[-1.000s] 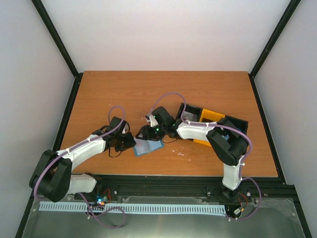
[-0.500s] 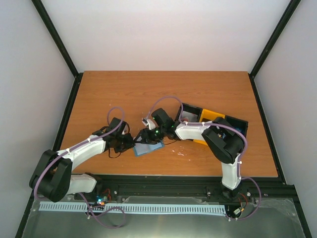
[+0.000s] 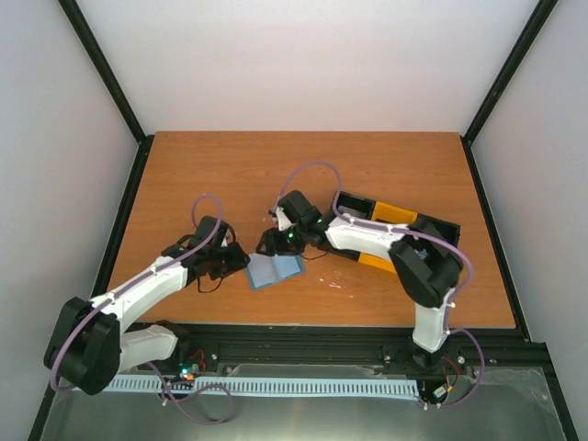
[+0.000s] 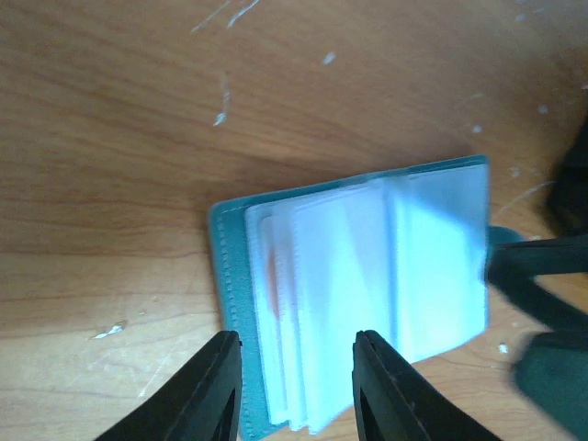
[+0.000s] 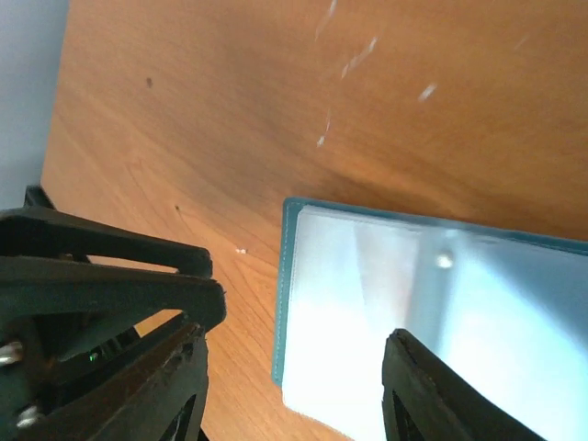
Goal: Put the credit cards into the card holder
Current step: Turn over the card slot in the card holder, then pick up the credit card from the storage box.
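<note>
The card holder (image 3: 275,272) lies spread open on the counter (image 3: 230,175), a little toward 6 o'clock from its middle, clear sleeves facing up; a red sliver of a card (image 4: 272,276) shows in one sleeve. At the holder's 9 o'clock the left tool (image 4: 294,342) stands part open astride its edge, clamping nothing. At 12 o'clock the right tool (image 5: 289,335) hangs part open above it, empty. A black-and-yellow tray (image 3: 397,219) sits at 2 o'clock.

The wooden table (image 3: 303,175) is seen whole from a fixed camera set high behind both arm bases (image 3: 427,344), looking down and forward, while two wrist cameras are held close above the open card holder (image 4: 367,294), which is shared by all three views
</note>
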